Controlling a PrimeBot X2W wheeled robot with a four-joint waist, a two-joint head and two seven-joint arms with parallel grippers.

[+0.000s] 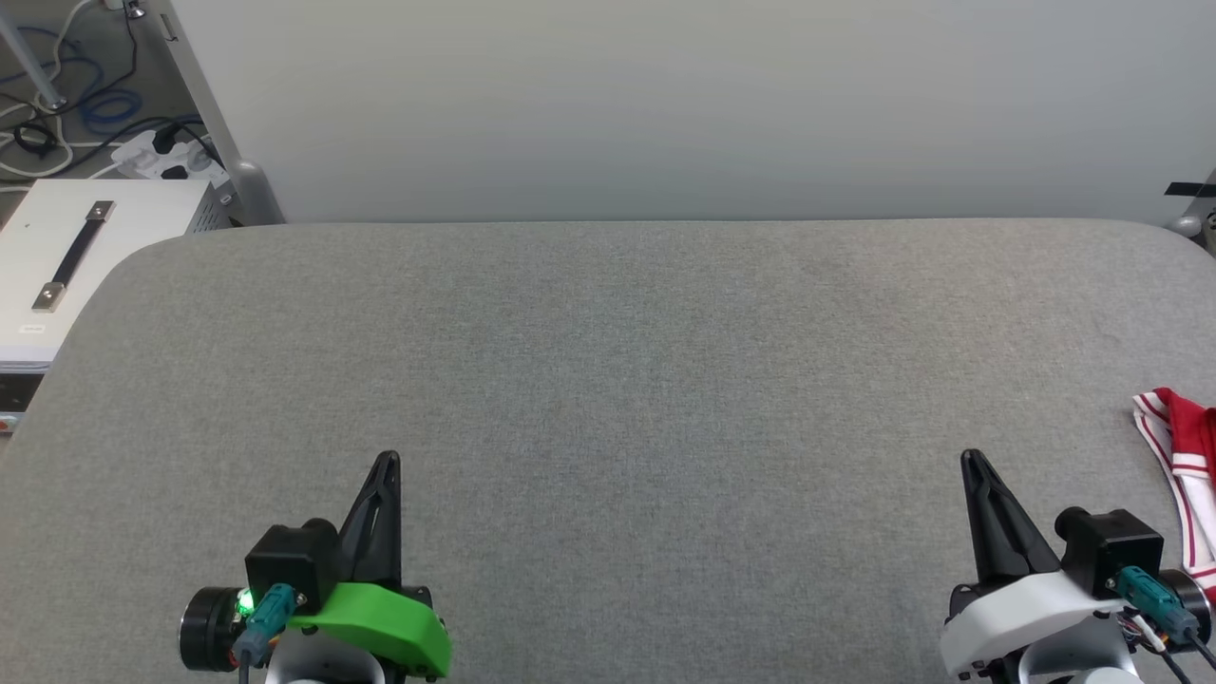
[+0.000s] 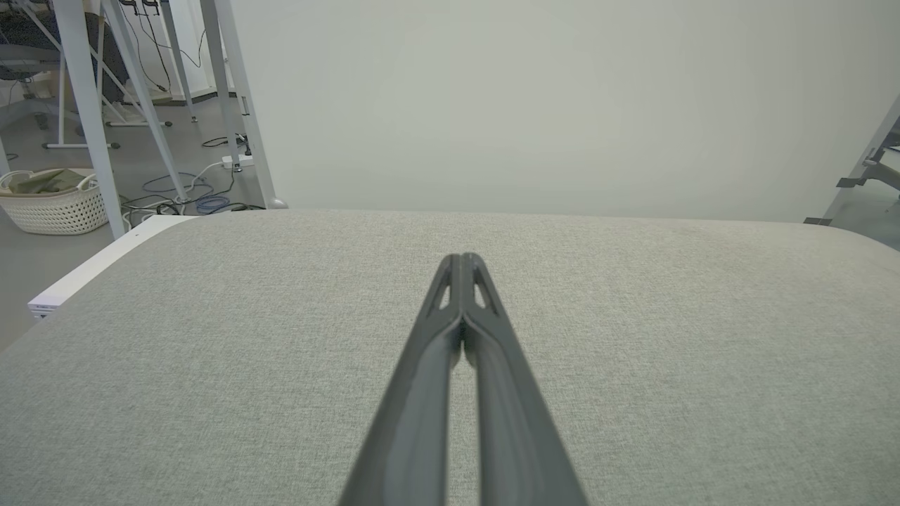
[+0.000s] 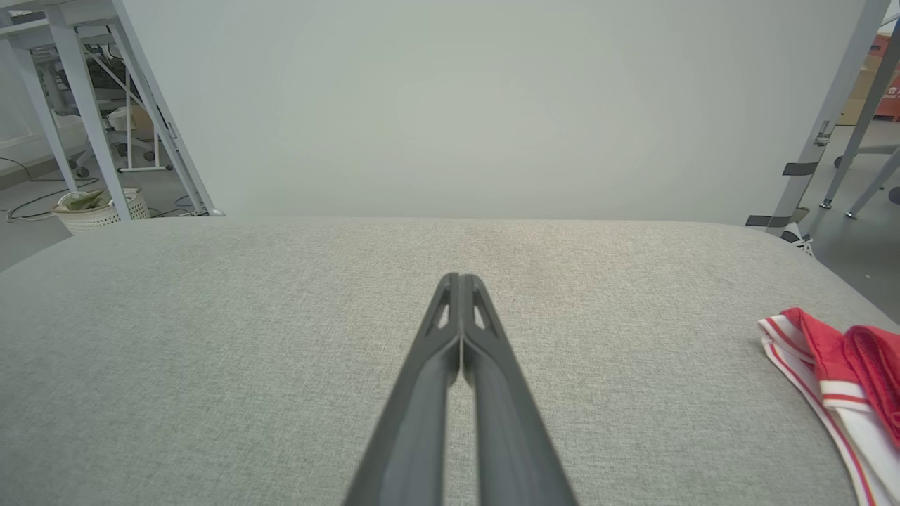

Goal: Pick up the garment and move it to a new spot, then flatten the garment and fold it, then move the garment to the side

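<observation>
Both arms sat at rest over the grey padded table (image 1: 608,380). The left gripper (image 1: 388,461) was at about 7 o'clock in the head view and the right gripper (image 1: 971,459) at about 5 o'clock, both with fingers pointing toward 12. Each pincer was pressed fully closed, tips together, with nothing between them; the wrist views confirmed it for the left (image 2: 462,260) and the right (image 3: 458,279).

The garment (image 1: 1183,465) lay at the table's right edge, about 4 o'clock in the head view, with red fabric and red-and-white striped trim visible and the rest cut off by the frame. From the right wrist it sat at 4 o'clock (image 3: 837,379), apart from the fingers.

Judgement: it looked like a parked, neutral pose. The garment appeared set off to the side, though whether it was folded could not be told. The right arm was nearer to it.
</observation>
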